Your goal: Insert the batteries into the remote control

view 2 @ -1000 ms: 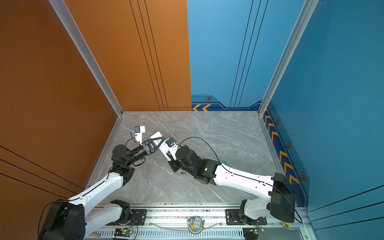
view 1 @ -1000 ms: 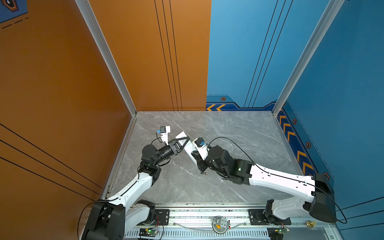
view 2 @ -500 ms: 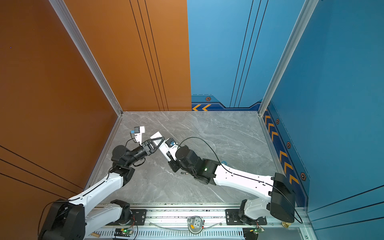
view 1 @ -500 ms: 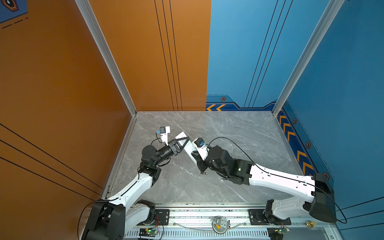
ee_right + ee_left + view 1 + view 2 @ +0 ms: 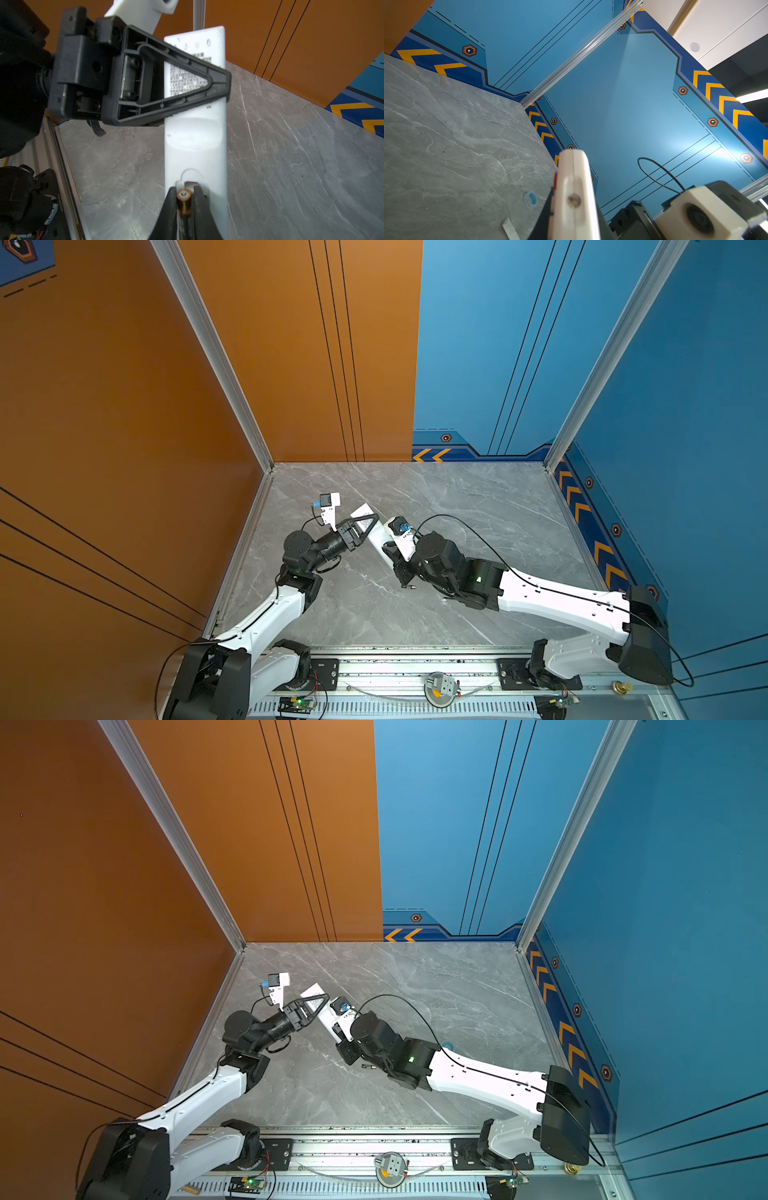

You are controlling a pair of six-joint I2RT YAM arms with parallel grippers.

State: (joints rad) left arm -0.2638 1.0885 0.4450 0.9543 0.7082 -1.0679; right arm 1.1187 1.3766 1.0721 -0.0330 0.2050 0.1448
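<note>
My left gripper [image 5: 369, 523] is shut on the upper part of the white remote control [image 5: 376, 537] and holds it tilted above the table, printed back up. In the right wrist view the remote control [image 5: 195, 135] shows its open battery slot near my right gripper [image 5: 184, 190]. That gripper is shut on a dark battery [image 5: 184, 199] with a copper end, and its tip sits at the slot's end. A second battery [image 5: 409, 585] lies on the table under the right arm, also visible as the battery [image 5: 368, 1065]. The left wrist view shows the remote control [image 5: 575, 187] edge-on.
A small white flat piece [image 5: 510, 228] lies on the grey marble table [image 5: 478, 497]. A blue and white ring [image 5: 531, 199] lies near it, seen too as the ring [image 5: 447, 1046]. Orange and blue walls close three sides.
</note>
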